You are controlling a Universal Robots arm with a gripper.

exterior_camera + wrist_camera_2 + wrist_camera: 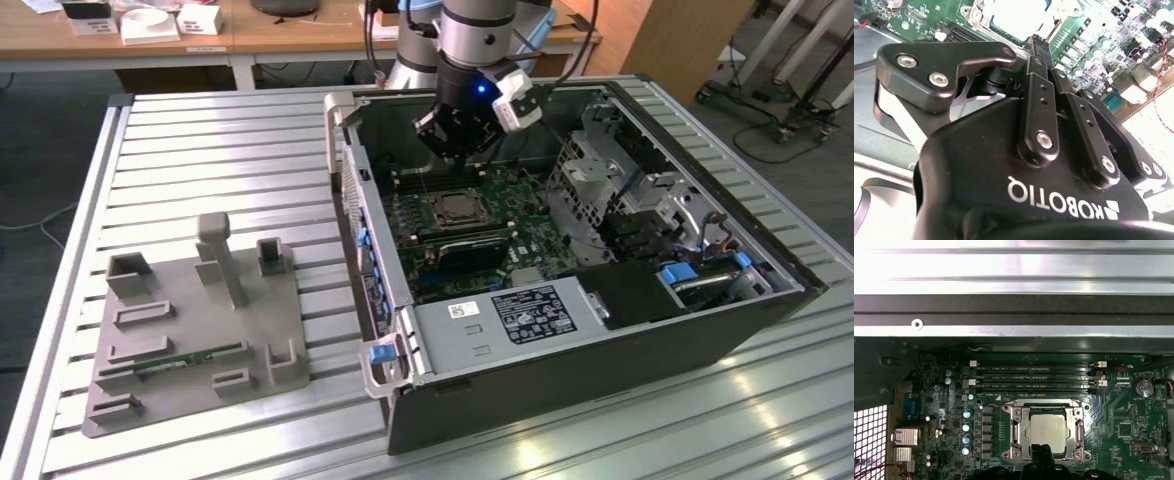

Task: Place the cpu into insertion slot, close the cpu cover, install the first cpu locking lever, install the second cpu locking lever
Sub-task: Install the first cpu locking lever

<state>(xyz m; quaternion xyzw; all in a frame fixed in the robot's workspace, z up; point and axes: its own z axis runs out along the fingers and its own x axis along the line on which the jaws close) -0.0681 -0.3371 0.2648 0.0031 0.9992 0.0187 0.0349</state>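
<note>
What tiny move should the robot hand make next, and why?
Probably sink a little toward the insertion slot: the cpu already lies in it, the cpu cover looks down around it, and the shut gripper hangs just above its edge.

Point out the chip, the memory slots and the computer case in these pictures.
chip (1048,431): first wrist view, middle of its silvery top.
memory slots (1034,377): first wrist view, middle of the long black rows.
computer case (561,380): exterior view, its dark outer wall nearest the camera.

Your entry: one cpu (1048,432), silvery-grey square, lying flat in the insertion slot (1082,454) near the exterior view's centre; one cpu cover (1020,434), thin silvery frame, apparently lowered around it.
</note>
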